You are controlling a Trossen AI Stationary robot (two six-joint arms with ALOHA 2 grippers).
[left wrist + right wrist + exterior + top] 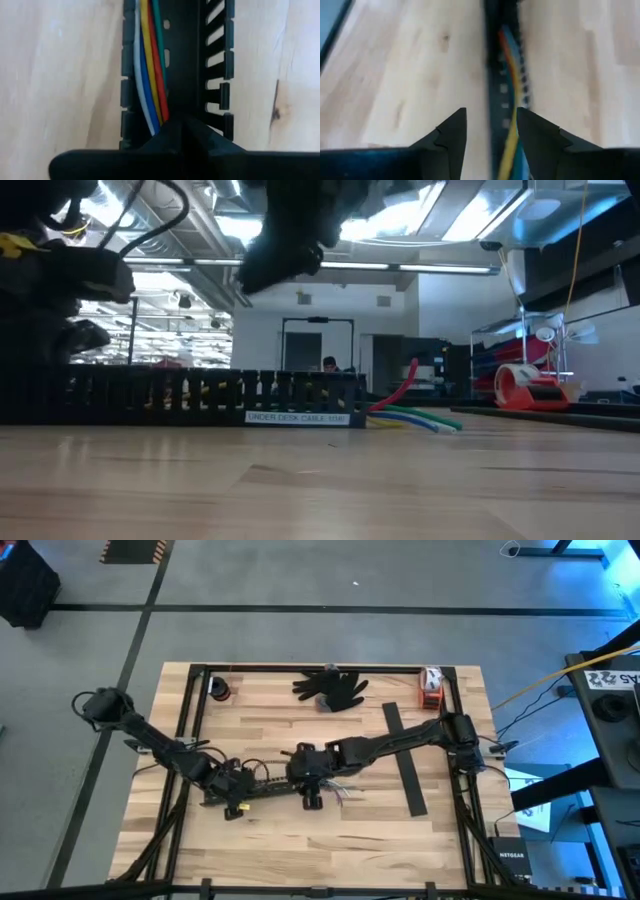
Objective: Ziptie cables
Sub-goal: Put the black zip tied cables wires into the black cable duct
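The cables (150,75), a bundle of thin flexible wires in white, blue, yellow, red and green, lie side by side inside the long black slotted plastic channel (265,792), which sits in the lower left-centre of the high view. In the low view their ends (415,418) spill out of the channel's right end onto the wood, the red one curving upward.

The left tool (186,131) hangs over the channel with its two dark fingers pressed together, tips just over the wires; whether they touch them cannot be told. Its arm reaches in from the left edge of the high view, bent at the elbow. The right tool (491,131) points down over the same channel, its fingers apart and held well above it, with nothing clamped between them. Its arm stretches from the right side of the counter diagonally down-left.

The light wooden butcher-block counter (300,840) also carries a pair of black gloves (332,687) at top centre, a flat black strip (404,758) at right, and an orange-and-white tape dispenser (430,686) at upper right. Beyond it lies grey floor; the low view shows a bright room with ceiling lights and a person (329,364) far back.
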